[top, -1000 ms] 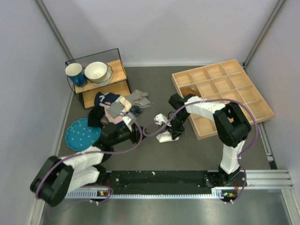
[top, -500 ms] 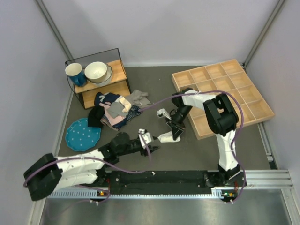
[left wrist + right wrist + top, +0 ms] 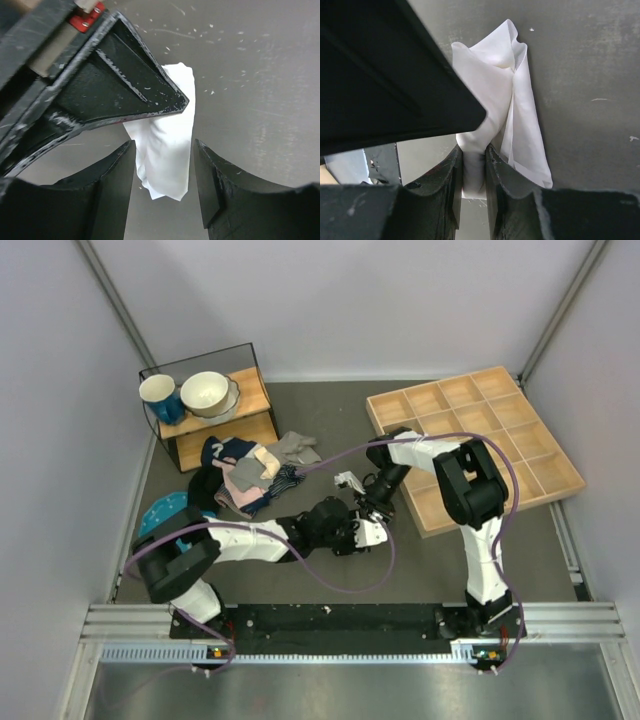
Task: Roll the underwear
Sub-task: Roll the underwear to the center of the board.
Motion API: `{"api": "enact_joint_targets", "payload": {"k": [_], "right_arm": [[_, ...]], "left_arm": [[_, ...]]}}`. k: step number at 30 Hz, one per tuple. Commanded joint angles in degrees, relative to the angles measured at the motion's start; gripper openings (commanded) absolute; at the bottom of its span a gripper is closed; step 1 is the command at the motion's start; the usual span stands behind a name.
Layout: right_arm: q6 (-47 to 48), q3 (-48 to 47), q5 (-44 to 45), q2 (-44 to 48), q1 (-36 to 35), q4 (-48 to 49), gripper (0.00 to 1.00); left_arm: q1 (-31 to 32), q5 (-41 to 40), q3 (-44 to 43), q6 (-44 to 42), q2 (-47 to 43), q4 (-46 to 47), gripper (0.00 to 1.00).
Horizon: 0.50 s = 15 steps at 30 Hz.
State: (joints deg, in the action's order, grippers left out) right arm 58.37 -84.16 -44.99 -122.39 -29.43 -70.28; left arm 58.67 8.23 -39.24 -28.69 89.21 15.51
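Observation:
The white underwear [image 3: 374, 531] lies bunched on the dark table in front of the wooden tray. My right gripper [image 3: 372, 517] is shut on one end of it; the right wrist view shows the cloth [image 3: 495, 115] pinched between the fingers [image 3: 451, 185]. My left gripper [image 3: 358, 528] has come in from the left and is open, its fingers [image 3: 112, 185] on either side of the free end of the white cloth [image 3: 165, 150], not closed on it. The right gripper's black finger [image 3: 125, 85] lies across the cloth in the left wrist view.
A pile of other garments [image 3: 245, 472] lies at the left centre. A blue dotted plate [image 3: 160, 512] sits left of it. A small shelf [image 3: 215, 420] holds a blue cup [image 3: 160, 395] and a bowl [image 3: 207, 392]. A wooden compartment tray [image 3: 480, 435] stands at the right.
My left arm has swung right from the garment pile to the white underwear and its open fingers now straddle it. My right gripper has stayed gripping the cloth.

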Motion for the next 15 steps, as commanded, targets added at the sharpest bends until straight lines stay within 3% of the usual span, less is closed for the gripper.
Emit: {"api": "enact_joint_targets", "payload": {"k": [1, 4, 8, 11, 15], "right_arm": [[0.3, -1.4, 1.2, -1.3, 0.6, -0.6, 0.22], [0.3, -1.5, 1.3, -1.3, 0.6, -0.5, 0.22], [0.0, -2.0, 1.4, -0.6, 0.7, -0.4, 0.25], [-0.3, -2.2, 1.7, 0.8, 0.7, -0.6, 0.28], [-0.4, -2.7, 2.5, 3.8, 0.9, -0.9, 0.34]], "left_arm": [[0.2, -0.9, -4.2, -5.2, 4.3, -4.8, 0.55], [0.2, -0.6, -4.4, -5.1, 5.7, -5.0, 0.52], [-0.3, 0.4, -6.2, -3.2, 7.0, -7.2, 0.21], [-1.5, 2.2, -7.3, -1.8, 8.3, -9.1, 0.06], [-3.7, 5.3, -7.9, 0.0, 9.0, -9.8, 0.03]]}}
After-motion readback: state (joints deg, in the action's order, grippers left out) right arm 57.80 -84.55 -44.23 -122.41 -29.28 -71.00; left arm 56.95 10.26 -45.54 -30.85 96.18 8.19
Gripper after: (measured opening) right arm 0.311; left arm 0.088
